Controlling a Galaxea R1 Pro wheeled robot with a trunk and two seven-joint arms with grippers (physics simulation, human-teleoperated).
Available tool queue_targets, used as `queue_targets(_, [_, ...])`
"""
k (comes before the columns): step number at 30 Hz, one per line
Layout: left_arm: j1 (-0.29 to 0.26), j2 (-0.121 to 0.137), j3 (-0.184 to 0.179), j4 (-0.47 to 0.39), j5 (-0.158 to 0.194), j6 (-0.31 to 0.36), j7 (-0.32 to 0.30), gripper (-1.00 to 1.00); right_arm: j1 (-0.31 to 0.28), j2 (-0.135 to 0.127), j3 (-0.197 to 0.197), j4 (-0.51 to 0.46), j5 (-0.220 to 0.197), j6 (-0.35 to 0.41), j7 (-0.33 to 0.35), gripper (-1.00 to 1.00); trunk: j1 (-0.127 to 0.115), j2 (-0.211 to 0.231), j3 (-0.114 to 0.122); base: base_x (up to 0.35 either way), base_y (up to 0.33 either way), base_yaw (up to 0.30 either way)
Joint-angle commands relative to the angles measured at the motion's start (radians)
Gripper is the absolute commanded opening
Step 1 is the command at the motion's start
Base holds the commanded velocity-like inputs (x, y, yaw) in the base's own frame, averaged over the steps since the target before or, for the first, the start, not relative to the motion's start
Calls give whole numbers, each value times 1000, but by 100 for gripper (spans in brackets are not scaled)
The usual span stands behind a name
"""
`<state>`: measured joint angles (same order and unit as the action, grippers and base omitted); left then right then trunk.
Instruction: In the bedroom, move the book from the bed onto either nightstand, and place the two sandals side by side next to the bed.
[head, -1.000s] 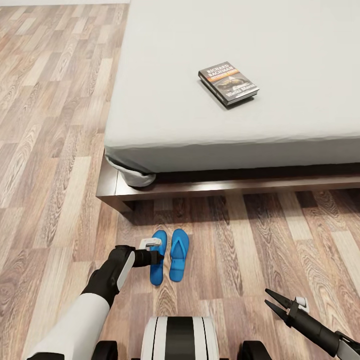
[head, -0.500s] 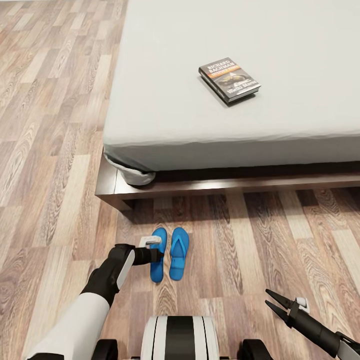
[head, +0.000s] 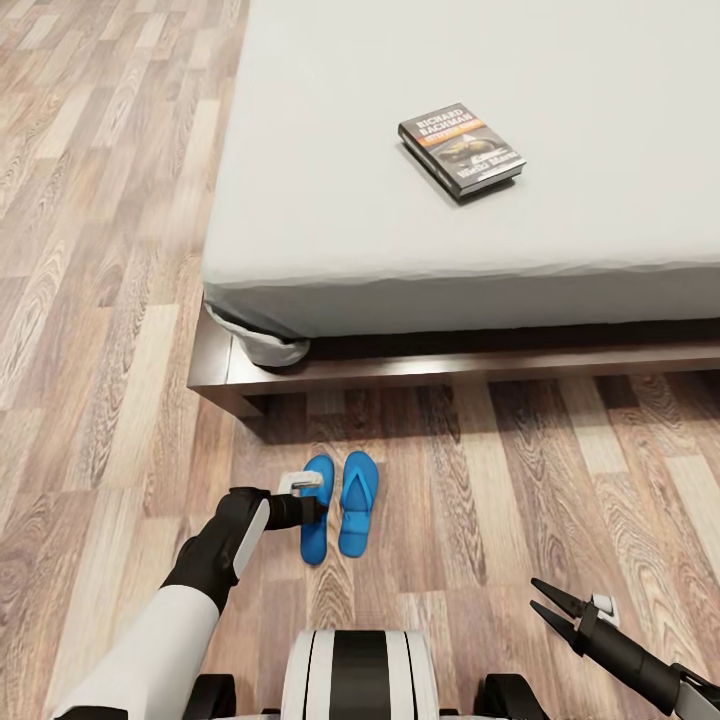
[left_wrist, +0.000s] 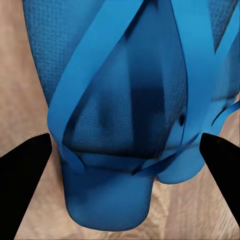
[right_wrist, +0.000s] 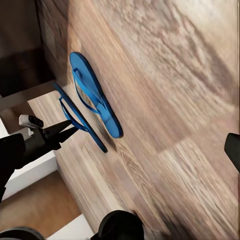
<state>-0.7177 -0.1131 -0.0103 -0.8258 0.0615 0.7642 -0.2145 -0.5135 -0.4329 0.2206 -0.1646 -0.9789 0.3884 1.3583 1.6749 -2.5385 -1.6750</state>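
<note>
Both sandals (head: 339, 505) are side by side by the bed (head: 480, 180), long axes toward it, the right one on the floor, the left one held tilted just above it. Left gripper (head: 318, 512) sits over the left one, fingers spread either side; right gripper (head: 545, 603) also spread, well apart. Book (head: 462, 149) is on the mattress, likely next, right arm nearer.

The book (head: 462, 149) lay on the bed (head: 330, 200), toward its far side; just near of the bed's frame the two sandals (head: 340, 505) were side by side, not touching, the right one on the floor, the left one held tilted just above it; the left gripper (head: 318, 511) was over the left sandal; the right gripper (head: 546, 602) was well to the right.
</note>
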Motion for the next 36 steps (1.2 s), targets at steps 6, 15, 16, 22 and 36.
queue_targets(6, [0,1,0,-1,7,6,1,-100,0,-1,8,0,-10,10,2,100,0,0,-5,0,0,0])
queue_targets(15, [0,1,0,-1,7,6,1,-100,0,0,8,0,-10,10,2,100,0,0,-5,0,0,0])
queue_targets(16, [0,1,0,-1,6,6,1,-100,0,-1,8,0,-10,10,2,100,0,0,-5,0,0,0])
queue_targets(22, [0,2,0,-1,7,6,1,-100,0,-1,8,0,-10,10,2,100,0,0,-5,0,0,0])
queue_targets(36, [0,4,10,-1,6,6,0,100,0,-1,8,0,-10,11,2,100,0,0,-5,0,0,0])
